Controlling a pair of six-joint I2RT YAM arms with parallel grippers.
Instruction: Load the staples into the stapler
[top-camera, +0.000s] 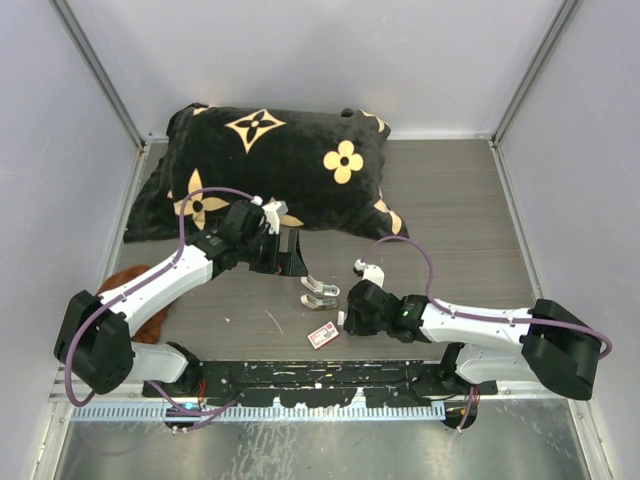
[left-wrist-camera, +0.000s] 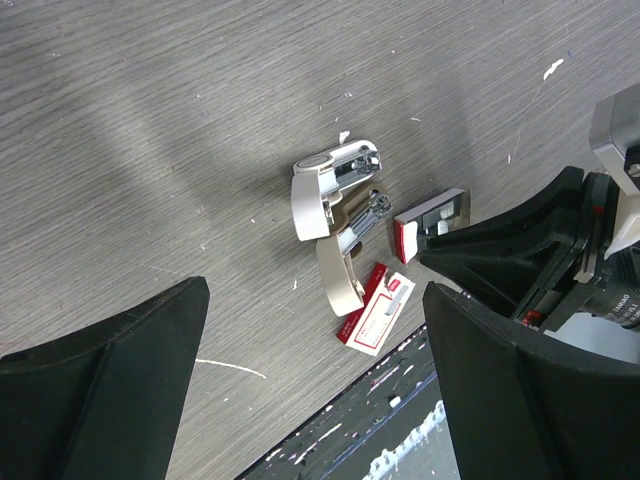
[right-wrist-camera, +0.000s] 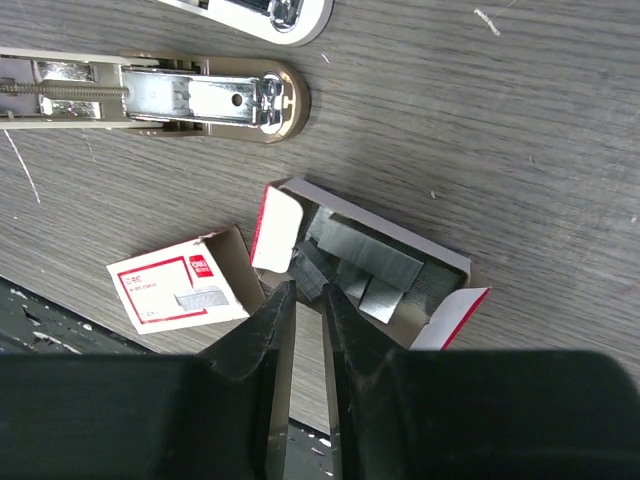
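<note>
Your left arm (top-camera: 160, 280) and right arm (top-camera: 470, 322) have white shells and black joints. A purple cable (top-camera: 213, 191) loops over each; the fingers (left-wrist-camera: 100, 390) are black wedges.

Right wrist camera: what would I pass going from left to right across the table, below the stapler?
Red-and-white box → open tray holding the staples.
</note>
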